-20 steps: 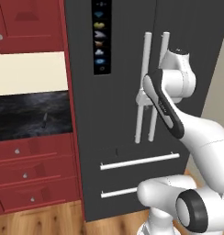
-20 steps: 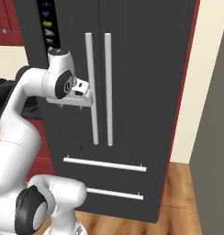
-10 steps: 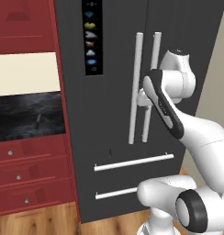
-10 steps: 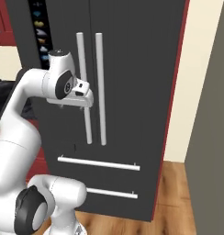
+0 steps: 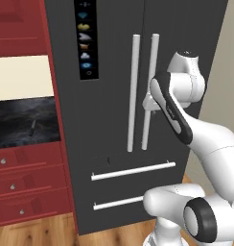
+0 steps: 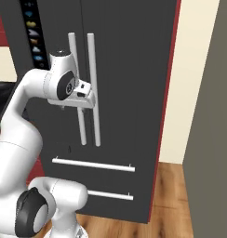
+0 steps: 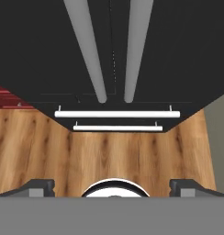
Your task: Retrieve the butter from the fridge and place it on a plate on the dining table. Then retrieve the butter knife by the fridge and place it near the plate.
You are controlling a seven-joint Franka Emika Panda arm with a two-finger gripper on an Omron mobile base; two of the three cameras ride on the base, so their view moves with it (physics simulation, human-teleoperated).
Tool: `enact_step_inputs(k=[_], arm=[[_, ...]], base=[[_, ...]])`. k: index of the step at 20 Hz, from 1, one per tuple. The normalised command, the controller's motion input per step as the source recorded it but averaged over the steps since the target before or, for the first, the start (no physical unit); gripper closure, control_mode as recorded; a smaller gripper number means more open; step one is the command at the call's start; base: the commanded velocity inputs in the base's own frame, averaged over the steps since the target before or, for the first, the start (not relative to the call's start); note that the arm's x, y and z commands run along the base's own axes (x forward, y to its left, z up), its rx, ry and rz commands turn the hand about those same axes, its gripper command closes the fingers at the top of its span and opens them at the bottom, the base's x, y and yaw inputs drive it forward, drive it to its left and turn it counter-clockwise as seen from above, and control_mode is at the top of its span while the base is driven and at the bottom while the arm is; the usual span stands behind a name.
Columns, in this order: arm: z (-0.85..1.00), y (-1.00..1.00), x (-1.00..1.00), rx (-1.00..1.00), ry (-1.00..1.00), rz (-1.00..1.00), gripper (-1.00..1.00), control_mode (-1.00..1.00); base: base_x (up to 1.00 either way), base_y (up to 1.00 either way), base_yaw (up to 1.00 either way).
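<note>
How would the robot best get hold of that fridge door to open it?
Probably by a long upright bar handle on the fridge, around mid-height, coming straight from the front. The bar stands off the door, so the open pincer could close its fingers across it.

white arm's hand (image 6: 85, 94) sits just before the closed fridge's (image 6: 134, 69) pale handles (image 6: 92, 69).

even, flat rendered light fills all three views, with no glare and only faint soft shading on the fridge (image 5: 109, 144) front (its dark grey reads nearly black in the hand view). edges are slightly soft and pixelated, most so on the bar handles (image 6: 83, 88). the wooden floor (image 7: 109, 156) shows no cast shadows.
</note>
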Motion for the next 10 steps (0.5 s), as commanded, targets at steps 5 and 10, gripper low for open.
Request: enact_step_inputs(k=[5,10], arm=[[0.00,0.00,0.00,0.00,0.00,0.00,-1.00,1.00],[0.00,0.00,0.00,0.00,0.00,0.00,-1.00,1.00]], base=[[0.02,0.02,0.00],[0.00,0.00,0.00]])
